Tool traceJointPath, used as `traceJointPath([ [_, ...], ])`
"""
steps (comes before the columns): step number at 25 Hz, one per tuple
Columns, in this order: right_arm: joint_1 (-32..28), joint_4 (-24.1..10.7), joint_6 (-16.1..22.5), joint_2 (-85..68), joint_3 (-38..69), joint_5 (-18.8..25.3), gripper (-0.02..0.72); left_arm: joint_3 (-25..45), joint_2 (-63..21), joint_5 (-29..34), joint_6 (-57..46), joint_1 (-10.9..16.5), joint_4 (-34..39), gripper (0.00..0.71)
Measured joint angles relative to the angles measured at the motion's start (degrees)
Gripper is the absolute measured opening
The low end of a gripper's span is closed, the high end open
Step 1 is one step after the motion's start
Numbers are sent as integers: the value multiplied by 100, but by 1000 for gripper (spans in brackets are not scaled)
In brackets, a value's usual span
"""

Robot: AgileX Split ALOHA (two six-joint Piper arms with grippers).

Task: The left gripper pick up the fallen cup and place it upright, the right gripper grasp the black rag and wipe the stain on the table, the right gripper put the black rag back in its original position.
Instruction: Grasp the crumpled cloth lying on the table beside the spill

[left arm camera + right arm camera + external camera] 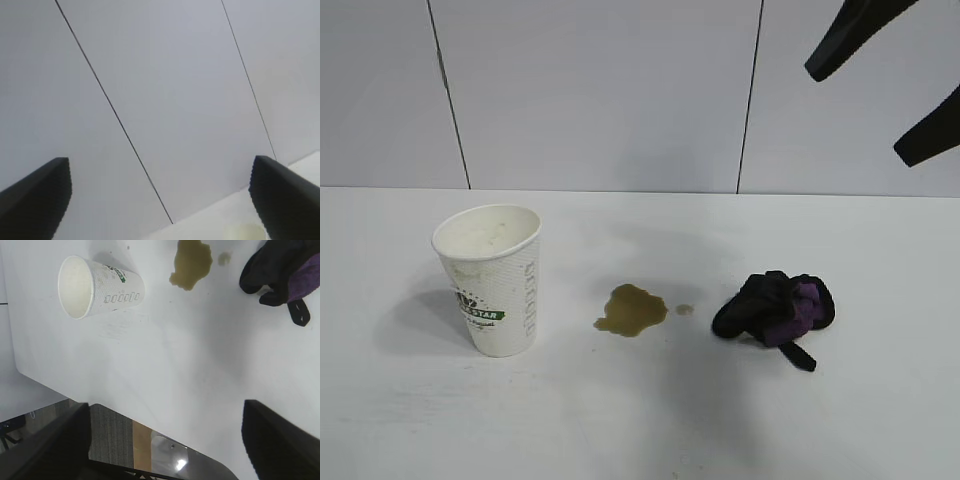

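Cup (490, 280) upright on table (640, 420), stain (631, 310) beside it, black rag (775, 308) past that, below right gripper (885, 85), raised and spread wide. Left gripper (160, 200) released, empty, facing wall.

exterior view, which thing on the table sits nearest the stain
The black rag is nearest the stain: only a tiny droplet lies between them. The upright cup stands a bit farther off on the stain's other side.
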Motion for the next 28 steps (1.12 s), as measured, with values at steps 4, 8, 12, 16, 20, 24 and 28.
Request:
traceJointPath([
  [4, 0, -49, 0, 0, 0, 0, 566, 186, 12, 665, -1737, -134, 1162, 694],
  [8, 0, -87, 0, 0, 0, 0, 566, 804, 12, 1091, -2989, -348, 2546, 694],
  [12, 0, -106, 0, 0, 0, 0, 566, 1559, 12, 1176, -3502, -674, 3134, 694],
  [16, 0, -130, -36, 0, 0, 0, 566, 2111, 12, 1124, -3566, -963, 3103, 694],
  [20, 0, -130, -144, 0, 0, -28, 566, 2282, 12, 815, -3587, -1220, 3108, 694],
  [24, 0, -307, -381, 0, 0, -34, 566, 2387, 17, 681, -3601, -1437, 3108, 694],
  [28, 0, -1046, -405, 27, 0, -98, 566, 2389, 17, 642, -3601, -1496, 3103, 694],
])
